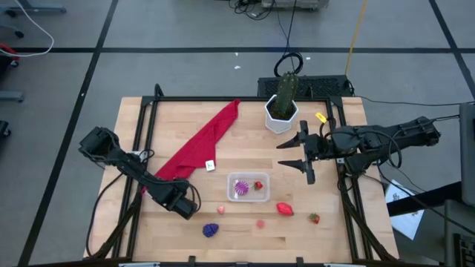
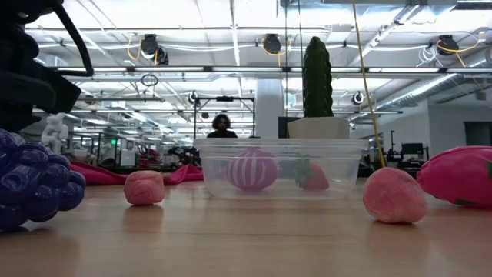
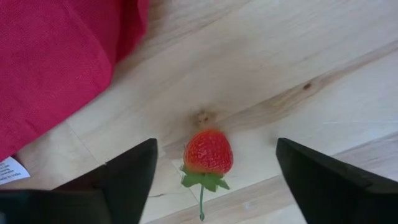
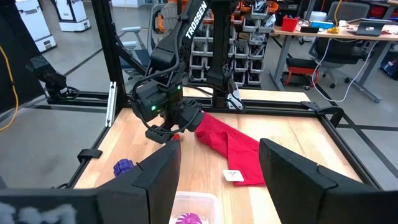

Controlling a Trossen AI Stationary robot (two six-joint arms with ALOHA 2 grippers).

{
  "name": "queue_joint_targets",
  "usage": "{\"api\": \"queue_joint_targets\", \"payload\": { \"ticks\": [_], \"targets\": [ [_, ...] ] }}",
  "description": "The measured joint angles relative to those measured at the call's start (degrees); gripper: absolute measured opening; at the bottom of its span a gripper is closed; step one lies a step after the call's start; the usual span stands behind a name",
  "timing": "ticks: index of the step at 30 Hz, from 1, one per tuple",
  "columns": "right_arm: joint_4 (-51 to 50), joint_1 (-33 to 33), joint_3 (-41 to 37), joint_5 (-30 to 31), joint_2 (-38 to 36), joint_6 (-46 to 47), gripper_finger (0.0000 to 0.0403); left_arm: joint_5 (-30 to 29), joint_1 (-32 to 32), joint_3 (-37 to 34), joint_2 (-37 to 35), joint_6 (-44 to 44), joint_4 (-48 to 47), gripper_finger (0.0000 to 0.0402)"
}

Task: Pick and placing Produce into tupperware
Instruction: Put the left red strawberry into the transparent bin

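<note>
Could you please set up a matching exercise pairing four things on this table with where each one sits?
Things:
1. purple grapes
2. striped pink-and-white piece
3. cactus pot
4. strawberry

Places:
A. inside the tupperware
B. on the wood between the open fingers of the left gripper
C. just beside the open right gripper
D. alone near the table edge at the bottom of the high view

Pairs: 1-D, 2-A, 3-C, 4-B.
</note>
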Motion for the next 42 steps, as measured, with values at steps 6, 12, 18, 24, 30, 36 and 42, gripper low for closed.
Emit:
{"api": "queue_joint_targets", "payload": {
  "ticks": [6, 12, 18, 24, 30, 36, 42],
  "targets": [
    [0.0, 0.0, 0.0, 0.0, 0.0, 0.0, 0.0208, 0.0, 0.0, 0.0, 0.0, 0.0, 0.0, 0.0249],
    [0.0, 0.0, 0.0, 0.0, 0.0, 0.0, 0.0208, 0.3, 0.0, 0.0, 0.0, 0.0, 0.1, 0.0200],
    [0.0, 0.0, 0.0, 0.0, 0.0, 0.0, 0.0208, 0.4, 0.0, 0.0, 0.0, 0.1, 0.1, 0.0161],
    [0.0, 0.0, 0.0, 0.0, 0.0, 0.0, 0.0208, 0.5, 0.0, 0.0, 0.0, 0.1, 0.1, 0.0131],
    [0.0, 0.0, 0.0, 0.0, 0.0, 0.0, 0.0208, 0.5, 0.0, 0.0, 0.0, 0.1, 0.1, 0.0121],
    [0.0, 0.0, 0.0, 0.0, 0.0, 0.0, 0.0208, 0.5, 0.0, 0.0, 0.0, 0.1, 0.2, 0.0120],
    [0.0, 0.0, 0.0, 0.0, 0.0, 0.0, 0.0208, 0.4, 0.0, 0.0, 0.0, 0.4, 0.2, 0.0120]
  ]
}}
